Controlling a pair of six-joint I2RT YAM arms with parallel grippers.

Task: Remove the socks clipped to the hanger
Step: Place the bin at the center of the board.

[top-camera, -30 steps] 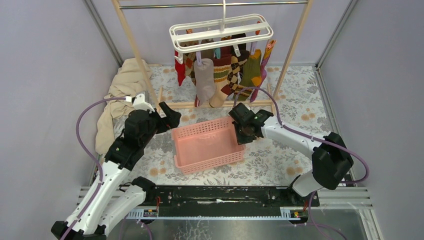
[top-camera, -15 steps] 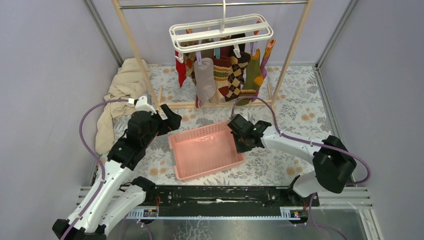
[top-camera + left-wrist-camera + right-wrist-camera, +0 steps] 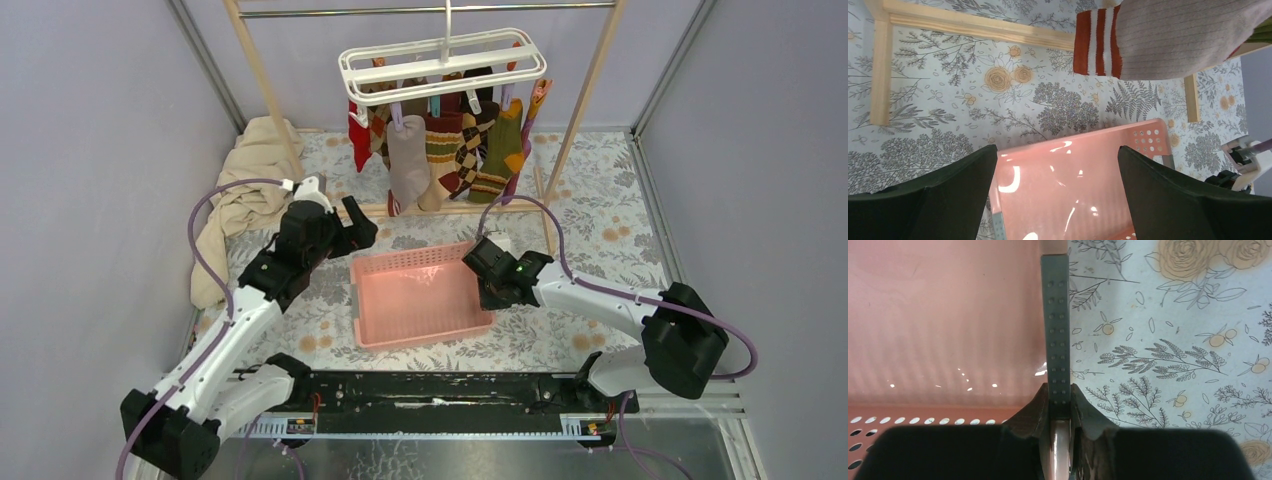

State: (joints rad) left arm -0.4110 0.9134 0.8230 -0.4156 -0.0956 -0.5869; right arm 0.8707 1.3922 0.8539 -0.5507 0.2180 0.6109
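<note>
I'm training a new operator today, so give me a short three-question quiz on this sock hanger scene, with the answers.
1. True or false: the pink basket holds a sock.
2. What is the right gripper clamped on? A) a sock B) the basket's wall C) the wooden rack
3. Which gripper has its jaws wide apart and holds nothing?
Key: 1 false, the socks hang from the hanger; 2 B; 3 the left gripper.
</note>
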